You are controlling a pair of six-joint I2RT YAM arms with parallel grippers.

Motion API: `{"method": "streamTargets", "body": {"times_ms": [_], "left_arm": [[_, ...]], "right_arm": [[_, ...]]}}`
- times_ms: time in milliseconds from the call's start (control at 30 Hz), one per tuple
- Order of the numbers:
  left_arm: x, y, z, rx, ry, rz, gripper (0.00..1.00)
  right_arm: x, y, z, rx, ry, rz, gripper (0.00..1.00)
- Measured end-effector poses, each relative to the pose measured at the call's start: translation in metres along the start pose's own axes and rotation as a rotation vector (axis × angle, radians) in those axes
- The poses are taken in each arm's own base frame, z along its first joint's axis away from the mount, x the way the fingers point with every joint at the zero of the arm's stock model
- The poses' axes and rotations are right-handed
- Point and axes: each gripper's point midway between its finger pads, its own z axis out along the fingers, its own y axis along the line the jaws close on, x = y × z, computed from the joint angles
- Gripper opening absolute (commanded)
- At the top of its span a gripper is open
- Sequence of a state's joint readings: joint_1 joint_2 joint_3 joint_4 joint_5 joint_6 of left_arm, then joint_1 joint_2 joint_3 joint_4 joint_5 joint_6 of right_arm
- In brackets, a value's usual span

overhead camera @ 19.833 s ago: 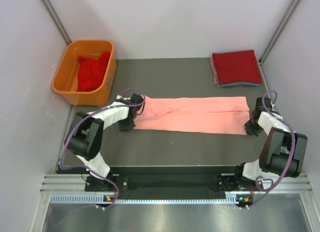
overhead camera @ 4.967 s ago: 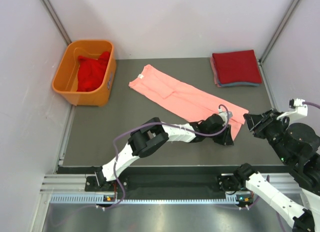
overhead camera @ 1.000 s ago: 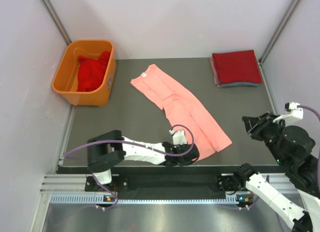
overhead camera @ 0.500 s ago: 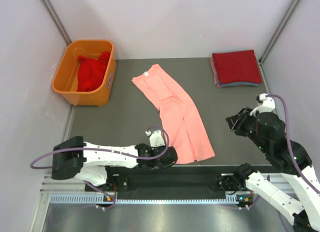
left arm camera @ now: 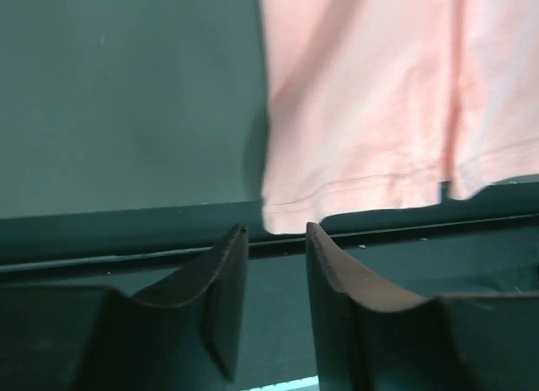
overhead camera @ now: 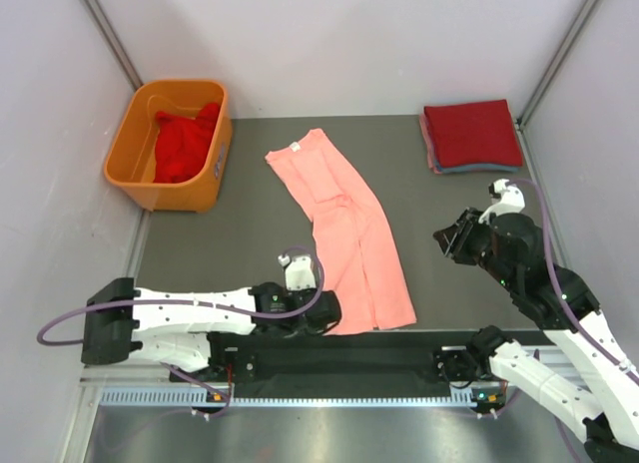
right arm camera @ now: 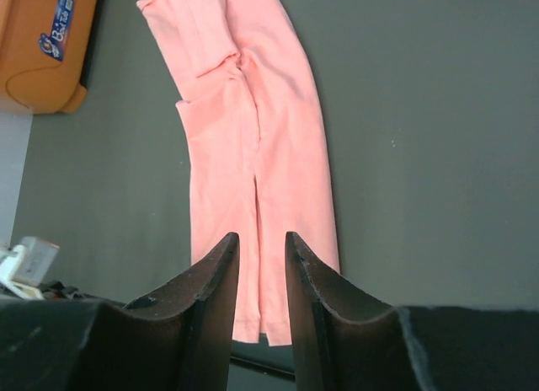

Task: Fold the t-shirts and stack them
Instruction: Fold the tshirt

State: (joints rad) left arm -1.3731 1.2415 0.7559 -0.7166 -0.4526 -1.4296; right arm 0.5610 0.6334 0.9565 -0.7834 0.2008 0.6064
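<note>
The salmon-pink t-shirt (overhead camera: 344,229) lies folded into a long strip, running from the back centre to the table's front edge. Its small white neck label (overhead camera: 295,147) is at the far end. My left gripper (overhead camera: 332,320) is low at the front edge, at the strip's near left corner. In the left wrist view my left gripper (left arm camera: 276,229) is slightly open and empty, with the hem corner (left arm camera: 282,214) just beyond the tips. My right gripper (overhead camera: 447,239) is raised right of the shirt. In the right wrist view it (right arm camera: 261,236) is slightly open and empty above the strip (right arm camera: 253,155).
A stack of folded shirts (overhead camera: 471,134), red on top, sits at the back right corner. An orange tub (overhead camera: 140,174) at the back left holds a crumpled red shirt (overhead camera: 185,144). The left arm lies along the front edge. Grey walls close both sides.
The shirt's near end has swung left along the front edge with my left gripper. My right gripper has moved left and forward, toward the shirt.
</note>
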Motion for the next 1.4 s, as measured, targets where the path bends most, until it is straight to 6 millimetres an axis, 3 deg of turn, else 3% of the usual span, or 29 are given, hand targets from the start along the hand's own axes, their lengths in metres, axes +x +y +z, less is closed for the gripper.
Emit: {"method": "streamTargets", "body": {"times_ms": [133, 267, 467, 600, 700, 833, 1000, 1400], "left_arm": [[-0.038, -0.023, -0.021, 0.026, -0.075, 0.051, 0.40], [-0.106, -0.031, -0.024, 0.029, -0.154, 0.015, 0.36], [-0.221, 0.020, 0.013, -0.129, -0.240, -0.082, 0.37], [-0.291, 0.020, 0.045, -0.179, -0.291, -0.069, 0.36], [-0.326, 0.018, 0.076, -0.184, -0.299, -0.064, 0.36], [-0.345, 0.028, 0.121, -0.211, -0.261, -0.070, 0.32], [-0.337, 0.048, 0.163, -0.206, -0.175, -0.104, 0.32], [-0.339, 0.057, 0.186, -0.185, -0.177, -0.136, 0.30]], "right_arm": [[-0.001, 0.002, 0.000, -0.009, -0.002, 0.001, 0.29], [-0.002, 0.004, -0.001, -0.020, -0.009, 0.004, 0.30], [0.002, 0.006, 0.002, -0.044, -0.007, 0.006, 0.30], [0.003, 0.009, 0.004, -0.060, -0.004, 0.012, 0.30], [0.004, 0.009, 0.004, -0.062, -0.003, 0.012, 0.30], [0.004, 0.009, 0.004, -0.061, -0.003, 0.010, 0.30], [0.005, 0.008, 0.007, -0.053, 0.005, 0.003, 0.30], [0.006, 0.006, 0.012, -0.034, 0.013, -0.012, 0.30]]}}
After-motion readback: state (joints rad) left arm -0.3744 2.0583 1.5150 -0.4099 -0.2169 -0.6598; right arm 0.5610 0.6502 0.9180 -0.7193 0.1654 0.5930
